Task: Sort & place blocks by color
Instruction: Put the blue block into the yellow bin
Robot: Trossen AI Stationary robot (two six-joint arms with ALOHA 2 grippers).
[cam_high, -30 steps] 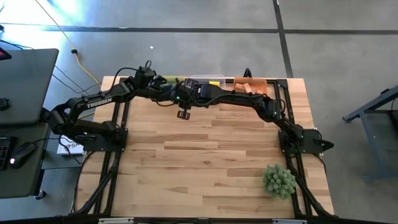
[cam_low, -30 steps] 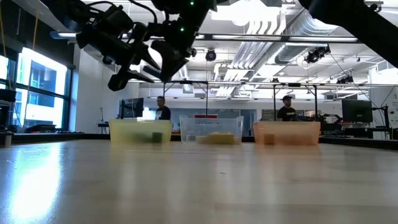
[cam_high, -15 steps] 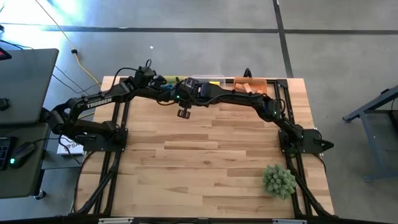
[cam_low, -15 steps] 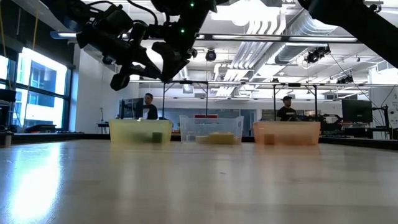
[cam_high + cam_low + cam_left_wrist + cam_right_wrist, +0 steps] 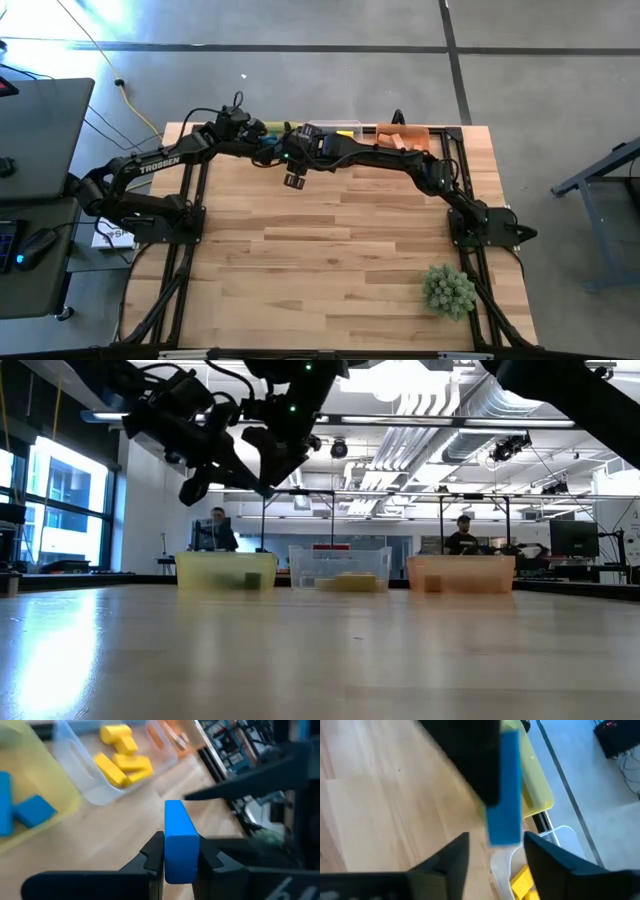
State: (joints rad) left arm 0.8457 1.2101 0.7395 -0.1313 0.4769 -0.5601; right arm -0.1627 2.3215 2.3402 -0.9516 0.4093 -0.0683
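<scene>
The left gripper (image 5: 181, 862) clenches a blue bar (image 5: 179, 842) pointing lengthwise toward the yellow bin (image 5: 30, 795) nearby, while the right gripper (image 5: 495, 857) hangs released beside it.

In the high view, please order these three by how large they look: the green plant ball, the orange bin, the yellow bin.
1. Green plant ball.
2. Orange bin.
3. Yellow bin: the arms cover most of it, so its place is unsure.

Three bins (image 5: 345, 131) stand in a row at the table's (image 5: 330, 260) twelve o'clock edge. The plant ball (image 5: 448, 289) sits at about four o'clock, well apart from them. Both grippers meet above the table just before the bins, a bar (image 5: 178, 842) between them.
</scene>
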